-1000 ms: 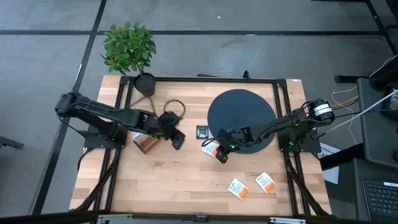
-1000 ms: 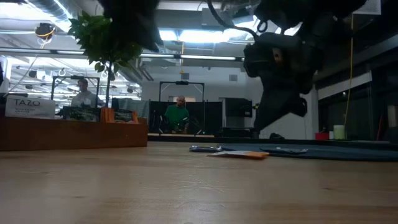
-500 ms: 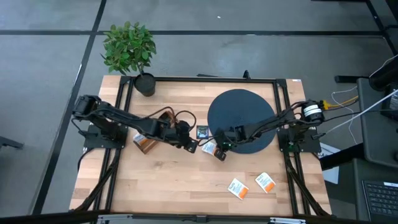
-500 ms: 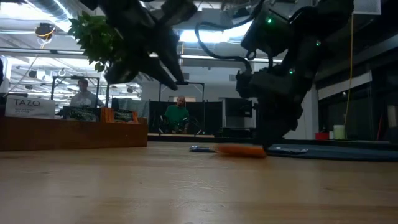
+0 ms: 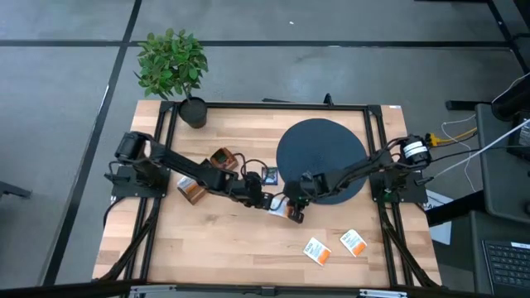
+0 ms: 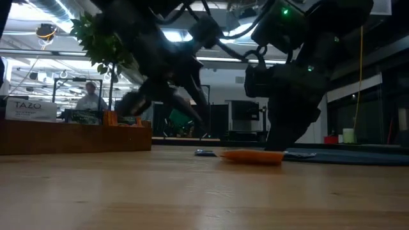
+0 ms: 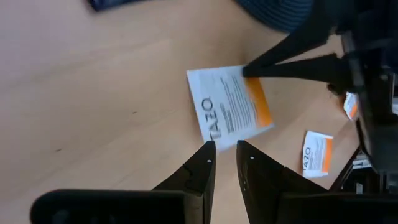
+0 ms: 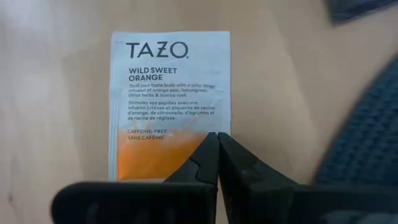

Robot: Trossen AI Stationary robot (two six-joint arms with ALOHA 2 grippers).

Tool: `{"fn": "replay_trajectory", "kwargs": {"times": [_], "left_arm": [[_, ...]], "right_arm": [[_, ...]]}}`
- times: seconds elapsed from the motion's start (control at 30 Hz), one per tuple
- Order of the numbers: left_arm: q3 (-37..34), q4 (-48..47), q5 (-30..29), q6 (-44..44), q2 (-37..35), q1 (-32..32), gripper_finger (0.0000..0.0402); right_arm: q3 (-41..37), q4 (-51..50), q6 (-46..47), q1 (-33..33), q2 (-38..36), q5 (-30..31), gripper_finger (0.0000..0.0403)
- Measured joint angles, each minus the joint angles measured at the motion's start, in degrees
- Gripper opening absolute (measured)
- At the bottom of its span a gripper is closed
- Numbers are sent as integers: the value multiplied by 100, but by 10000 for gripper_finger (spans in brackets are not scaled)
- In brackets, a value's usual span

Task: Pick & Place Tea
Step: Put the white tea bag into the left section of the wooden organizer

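Observation:
A white tea sachet with an orange band [image 8: 168, 93] lies flat on the wooden table, just near of the dark disc [image 5: 323, 153]. In the high view this sachet [image 5: 280, 206] sits between both grippers. My right gripper [image 8: 217, 135] is shut, with its tips on the sachet's orange end; in the high view it [image 5: 292, 209] reaches in from the table's right. My left gripper [image 7: 224, 146] comes slanting down from the left. It stands narrowly open, and the sachet's white end [image 7: 217, 134] lies right at the gap between its fingers. My right gripper presses its shut fingertips [image 7: 280, 62] onto the sachet's orange band [image 8: 186, 155], close to one side edge, slanting down from the table's right. The sachet lies flat on the table under them. My left gripper stands at the white end; whether it touches, I cannot tell.
A dark sachet [image 5: 269, 174] lies by the disc's left rim. Two more white-and-orange sachets [image 5: 316, 250] [image 5: 354, 242] lie near the front right. A wooden box [image 5: 192, 189] stands at the left and a potted plant [image 5: 171, 66] at the far left corner. People sit beyond the table.
My left gripper has swung toward the table's right edge and come down to the sachet, rolling its wrist on the way. My right gripper has sunk a little and rolled slightly, staying shut at the sachet, which has slid a little toward the table's front.

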Motion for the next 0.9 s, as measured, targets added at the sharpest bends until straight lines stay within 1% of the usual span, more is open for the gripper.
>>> {"fn": "replay_trajectory", "kwargs": {"times": [0.1,0.23,0.33,0.43,0.57,0.7,0.8,0.9], "left_arm": [[0,252,-1,-88,218,-19,61],[4,357,-15,-180,395,-10,61],[-2,263,-18,-181,488,-10,61],[-10,328,-18,-285,558,-13,61],[-7,321,-70,-401,579,-24,61],[-5,353,-64,-423,609,4,61],[0,355,33,-428,721,55,61],[-1,465,252,-433,834,70,61]], "right_arm": [[0,79,-40,37,8,-7,12],[-11,-22,266,68,-163,-148,12],[70,-144,376,213,-574,107,8],[184,-574,480,348,-921,239,5],[238,-1037,1116,488,-1147,211,12],[114,-1287,1379,625,-1049,255,16],[20,-1199,1546,640,-902,257,8],[-71,-1059,1564,634,-655,178,5]]}}
